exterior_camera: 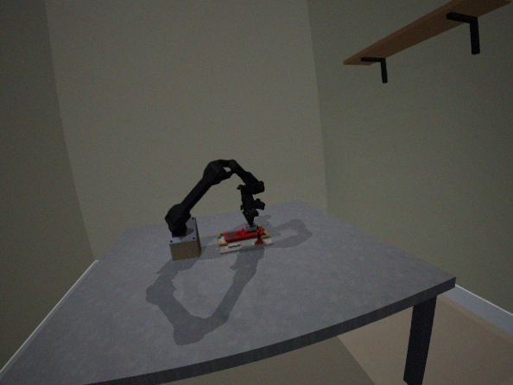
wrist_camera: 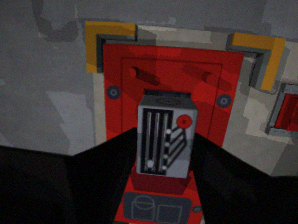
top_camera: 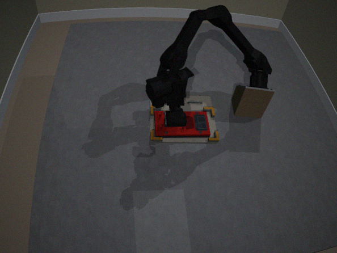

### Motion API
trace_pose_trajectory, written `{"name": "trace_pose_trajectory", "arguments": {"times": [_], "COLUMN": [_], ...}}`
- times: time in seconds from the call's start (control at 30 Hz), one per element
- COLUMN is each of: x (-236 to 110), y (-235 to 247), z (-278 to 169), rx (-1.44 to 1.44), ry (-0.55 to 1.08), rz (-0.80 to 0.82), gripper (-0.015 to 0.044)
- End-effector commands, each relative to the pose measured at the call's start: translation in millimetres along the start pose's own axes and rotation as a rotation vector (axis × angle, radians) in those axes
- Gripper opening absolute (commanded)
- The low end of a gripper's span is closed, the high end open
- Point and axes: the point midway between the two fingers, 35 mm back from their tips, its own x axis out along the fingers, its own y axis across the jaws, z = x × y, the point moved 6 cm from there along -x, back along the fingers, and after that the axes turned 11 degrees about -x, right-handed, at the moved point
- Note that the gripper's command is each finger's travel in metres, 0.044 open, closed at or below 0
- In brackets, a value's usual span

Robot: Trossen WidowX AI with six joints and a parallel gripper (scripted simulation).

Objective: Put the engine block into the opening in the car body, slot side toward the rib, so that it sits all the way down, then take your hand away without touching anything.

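My gripper (wrist_camera: 164, 136) (top_camera: 176, 119) (exterior_camera: 249, 224) is shut on the engine block (wrist_camera: 164, 135), a grey box with black slots and a red dot on top. It holds the block low over the front part of the red car body (wrist_camera: 170, 75) (top_camera: 190, 129) (exterior_camera: 242, 234). The body lies flat on a pale base plate (top_camera: 196, 103) (wrist_camera: 247, 115) with orange corner brackets (wrist_camera: 105, 37) (top_camera: 211, 110). In the wrist view a dark edge of the opening shows just past the block; the rest of the opening and the rib are hidden. A dark panel (top_camera: 201, 121) shows on the body's other end.
The arm's tan base box (top_camera: 251, 102) (exterior_camera: 185, 246) stands beside the plate. A second small red part (wrist_camera: 287, 112) sits at the plate's edge in the wrist view. The grey table (exterior_camera: 302, 280) ends in a curved front edge; a wooden shelf (exterior_camera: 423, 30) hangs high on the wall.
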Motion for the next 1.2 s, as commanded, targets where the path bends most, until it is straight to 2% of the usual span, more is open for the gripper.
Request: {"name": "trace_pose_trajectory", "arguments": {"times": [0.0, 1.17], "x": [2.0, 10.9], "y": [0.1, 0.1], "z": [-0.3, -0.7], "rx": [-0.004, -0.004], "ry": [0.002, 0.002], "rz": [-0.001, -0.002], "gripper": [0.0159, 0.0159]}}
